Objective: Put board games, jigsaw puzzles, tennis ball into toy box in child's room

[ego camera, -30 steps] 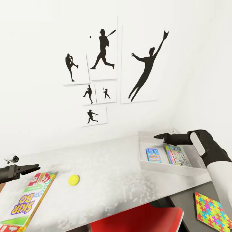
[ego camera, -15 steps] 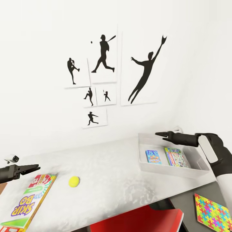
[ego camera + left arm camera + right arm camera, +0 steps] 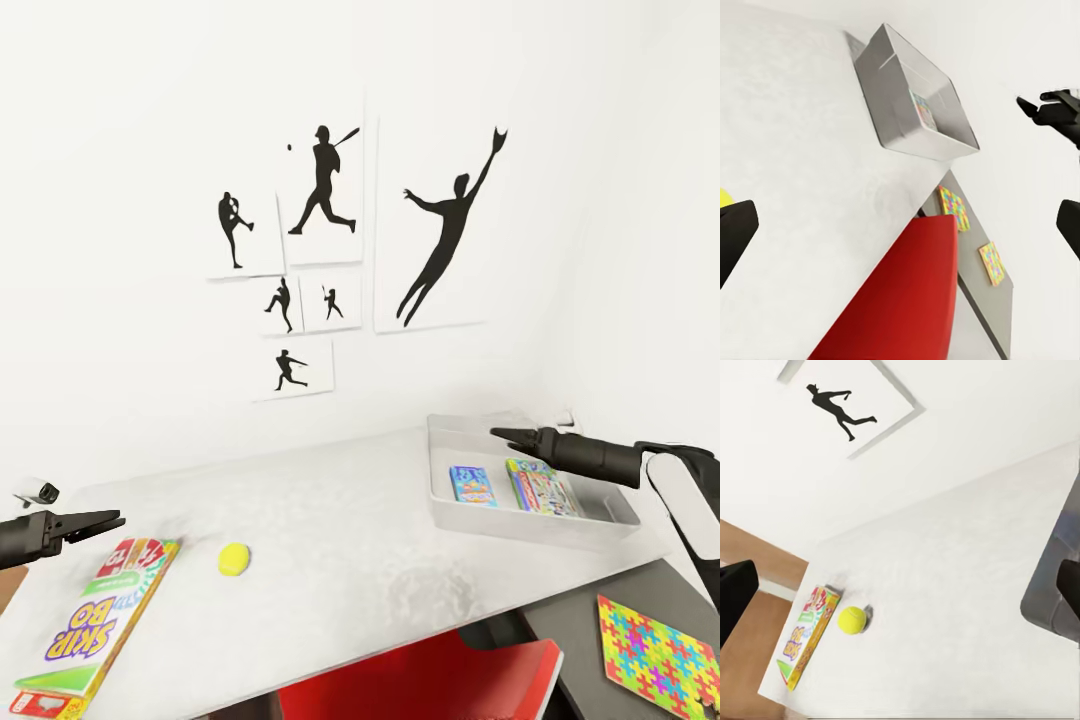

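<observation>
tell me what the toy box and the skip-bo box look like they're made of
Toy box: looks like moulded plastic, matt light grey, with smooth sloping walls and a thin rim. SKIP-BO box: probably printed card, judging by its flat sharp-edged faces and bright lettering; the simulator's render leaves both open.

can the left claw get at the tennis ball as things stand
Probably yes. The left claw hangs open above the table, close to the tennis ball, with bare tabletop between them. The SKIP-BO box lies beside that path, not across it.
</observation>
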Robot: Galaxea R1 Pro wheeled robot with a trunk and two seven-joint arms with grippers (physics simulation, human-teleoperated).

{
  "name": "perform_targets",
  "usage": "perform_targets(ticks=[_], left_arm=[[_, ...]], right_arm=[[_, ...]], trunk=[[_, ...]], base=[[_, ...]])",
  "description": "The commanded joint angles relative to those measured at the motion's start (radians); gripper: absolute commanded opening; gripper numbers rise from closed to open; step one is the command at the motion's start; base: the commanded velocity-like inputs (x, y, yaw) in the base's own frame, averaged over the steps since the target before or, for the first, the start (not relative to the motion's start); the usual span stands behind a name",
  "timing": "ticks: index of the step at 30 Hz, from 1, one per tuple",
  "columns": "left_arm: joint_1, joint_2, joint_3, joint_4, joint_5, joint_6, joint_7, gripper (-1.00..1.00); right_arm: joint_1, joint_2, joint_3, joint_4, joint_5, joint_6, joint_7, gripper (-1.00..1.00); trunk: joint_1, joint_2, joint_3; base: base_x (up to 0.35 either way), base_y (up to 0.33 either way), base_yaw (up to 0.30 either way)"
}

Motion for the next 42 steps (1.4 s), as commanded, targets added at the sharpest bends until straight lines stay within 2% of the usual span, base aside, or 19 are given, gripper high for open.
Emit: perform_targets(ticks=[1, 3, 4, 5, 7, 8, 9, 10, 14, 18, 23, 28, 35, 36, 37, 42], left_arm=[[-0.001, 0.000, 0.000, 0.000, -0.001, 0.011, -0.004, 1.00], [-0.001, 0.000, 0.000, 0.000, -0.001, 0.011, -0.004, 1.00], [-0.001, 0.000, 0.000, 0.000, 0.000, 0.011, -0.004, 1.00], [-0.001, 0.000, 0.000, 0.000, 0.000, 0.011, -0.004, 1.00], [-0.001, 0.000, 0.000, 0.000, 0.000, 0.011, -0.004, 1.00], [-0.001, 0.000, 0.000, 0.000, 0.000, 0.011, -0.004, 1.00], [-0.001, 0.000, 0.000, 0.000, 0.000, 0.011, -0.004, 1.00], [-0.001, 0.000, 0.000, 0.000, 0.000, 0.011, -0.004, 1.00], [-0.001, 0.000, 0.000, 0.000, 0.000, 0.011, -0.004, 1.00], [-0.001, 0.000, 0.000, 0.000, 0.000, 0.011, -0.004, 1.00], [-0.001, 0.000, 0.000, 0.000, 0.001, 0.011, -0.004, 1.00], [-0.001, 0.000, 0.000, -0.001, 0.000, 0.011, -0.004, 1.00], [-0.001, 0.000, 0.000, -0.001, 0.000, 0.011, -0.004, 1.00], [-0.001, 0.000, 0.000, -0.001, 0.000, 0.011, -0.004, 1.00], [-0.001, 0.000, 0.000, -0.001, 0.000, 0.011, -0.004, 1.00], [-0.001, 0.000, 0.000, -0.001, 0.000, 0.011, -0.004, 1.00]], right_arm=[[0.017, -0.003, -0.012, -0.020, -0.006, 0.004, 0.008, 1.00], [0.055, -0.006, -0.041, -0.058, -0.028, 0.004, 0.008, 1.00], [0.096, -0.008, -0.080, -0.095, -0.046, 0.004, 0.009, 1.00], [0.096, -0.008, -0.080, -0.095, -0.046, 0.004, 0.009, 1.00], [0.138, -0.008, -0.127, -0.129, -0.059, 0.004, 0.012, 1.00], [0.160, -0.007, -0.152, -0.146, -0.065, 0.004, 0.015, 1.00], [0.205, -0.005, -0.203, -0.177, -0.075, 0.004, 0.024, 1.00], [0.227, -0.004, -0.227, -0.190, -0.080, 0.004, 0.032, 1.00], [0.316, -0.001, -0.310, -0.228, -0.091, 0.004, 0.090, 1.00], [0.393, 0.002, -0.363, -0.244, -0.094, 0.004, 0.178, 1.00], [0.474, 0.006, -0.395, -0.252, -0.092, 0.004, 0.285, 1.00], [0.567, 0.024, -0.407, -0.255, -0.089, -0.010, 0.342, 1.00], [0.710, 0.064, -0.411, -0.256, -0.089, -0.169, 0.390, 1.00], [0.752, 0.071, -0.410, -0.256, -0.088, -0.217, 0.416, 1.00], [0.752, 0.071, -0.410, -0.256, -0.088, -0.217, 0.416, 1.00], [0.833, 0.087, -0.405, -0.255, -0.084, -0.320, 0.475, 1.00]], trunk=[[0.001, -0.002, -0.001], [0.001, -0.002, 0.003], [0.001, -0.002, 0.004], [0.001, -0.002, 0.006], [0.001, -0.002, 0.009], [0.001, -0.002, 0.011], [0.001, -0.002, 0.013], [0.001, -0.002, 0.014], [0.001, -0.002, 0.021], [0.001, -0.002, 0.027], [0.001, -0.002, 0.035], [0.001, -0.002, 0.044], [0.001, -0.002, 0.054], [0.001, -0.002, 0.055], [0.001, -0.002, 0.056], [0.001, -0.002, 0.057]], base=[[-0.034, 0.000, 0.000], [-0.025, 0.000, 0.000], [-0.014, 0.000, 0.000], [-0.014, 0.000, 0.000], [-0.010, 0.000, 0.000], [-0.007, 0.000, 0.000], [-0.005, 0.000, 0.000], [-0.004, 0.000, 0.000], [-0.002, 0.000, 0.000], [0.000, 0.000, 0.000], [0.000, 0.000, 0.000], [0.000, 0.000, 0.000], [0.000, 0.000, 0.000], [0.000, 0.000, 0.000], [0.000, 0.000, 0.000], [0.000, 0.000, 0.000]])
